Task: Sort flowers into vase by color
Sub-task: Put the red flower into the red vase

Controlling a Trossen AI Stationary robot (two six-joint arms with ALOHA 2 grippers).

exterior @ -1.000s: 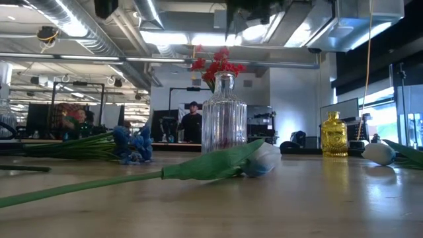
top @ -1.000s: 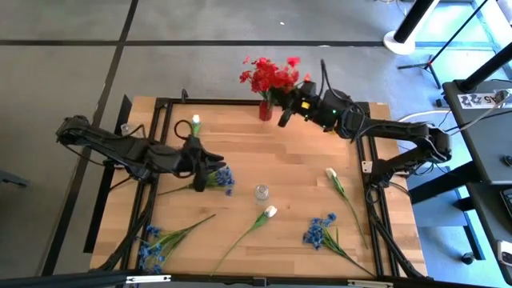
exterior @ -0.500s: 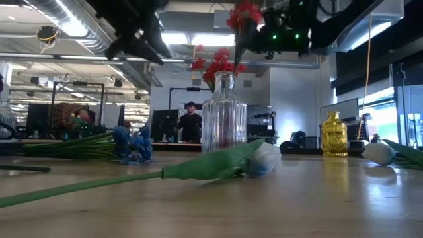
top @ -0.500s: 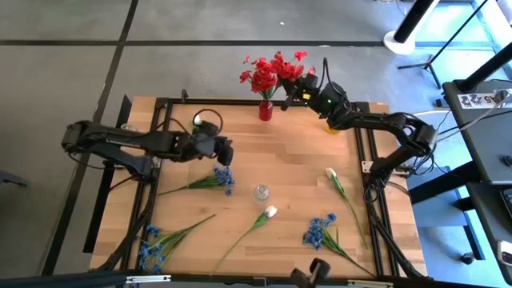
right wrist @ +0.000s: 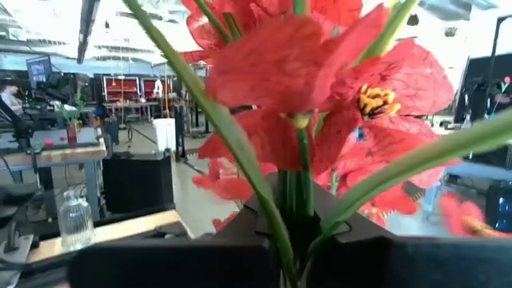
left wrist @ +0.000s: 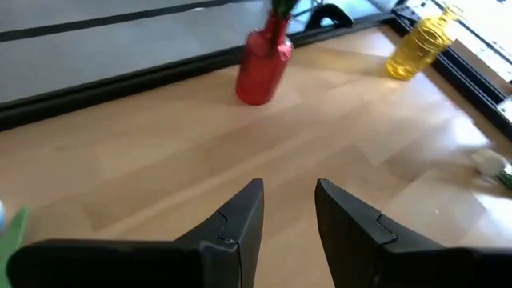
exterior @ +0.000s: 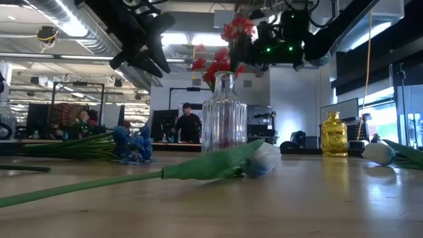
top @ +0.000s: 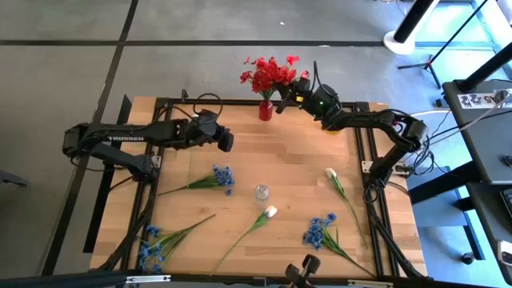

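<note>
Wooden desk [top: 280, 172]: right tool [top: 294, 90], clamping a red flower [top: 282, 70], has neared the red vase [top: 265, 110]; left tool [left wrist: 286, 210], narrowly parted, has lowered empty.

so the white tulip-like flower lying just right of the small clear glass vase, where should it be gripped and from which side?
Grip the white tulip-like flower mid-stem, coming straight down from above. It lies flat on the wooden table, its thin green stem running toward the near-left, away from the clear glass vase, so a gripper has room there.

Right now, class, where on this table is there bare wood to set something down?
Bare wood lies between the red vase and the clear glass vase, right of the left gripper. The near edge is crowded with blue flowers and white tulips.
</note>
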